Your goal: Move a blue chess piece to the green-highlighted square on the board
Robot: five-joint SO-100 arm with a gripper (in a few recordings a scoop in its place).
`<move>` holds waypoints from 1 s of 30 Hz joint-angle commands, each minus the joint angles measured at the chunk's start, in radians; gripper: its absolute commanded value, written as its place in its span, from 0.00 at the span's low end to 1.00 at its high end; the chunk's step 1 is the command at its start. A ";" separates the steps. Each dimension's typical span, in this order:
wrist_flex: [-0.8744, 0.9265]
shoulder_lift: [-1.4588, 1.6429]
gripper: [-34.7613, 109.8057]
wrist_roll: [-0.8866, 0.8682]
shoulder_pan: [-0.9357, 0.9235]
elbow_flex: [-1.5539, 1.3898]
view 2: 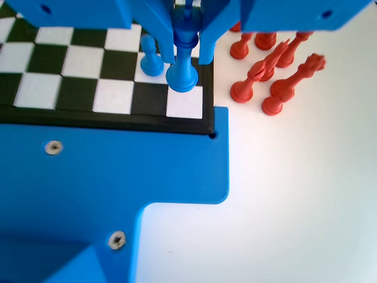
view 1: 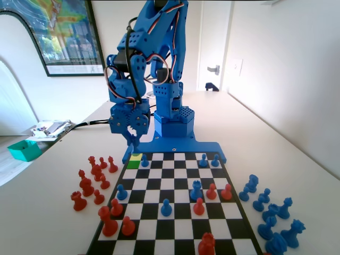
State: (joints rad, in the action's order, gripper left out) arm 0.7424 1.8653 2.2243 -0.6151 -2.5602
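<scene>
so the slim blue plastic piece (view 2: 182, 62) stands upright, pinched between the blue two-finger gripper (view 1: 132, 139) jaws, hanging just above the bright green-highlighted square (view 1: 135, 161) at the black-and-white chequered board (view 1: 175, 223)'s far-left corner, fixed view, basically straight below it.
</scene>
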 commanded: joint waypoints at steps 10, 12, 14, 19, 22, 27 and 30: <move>-0.037 -0.114 0.25 -0.051 0.020 0.132; -0.040 -0.117 0.25 -0.054 0.023 0.129; -0.044 -0.117 0.25 -0.055 0.028 0.123; -0.075 -0.117 0.25 -0.046 0.025 0.094; -0.089 -0.120 0.25 -0.048 0.025 0.091; -0.124 -0.127 0.25 -0.052 0.029 0.074; -0.156 -0.127 0.25 -0.046 0.029 0.048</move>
State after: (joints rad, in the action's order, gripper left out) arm 0.5998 1.7196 2.1675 -0.5768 -2.4958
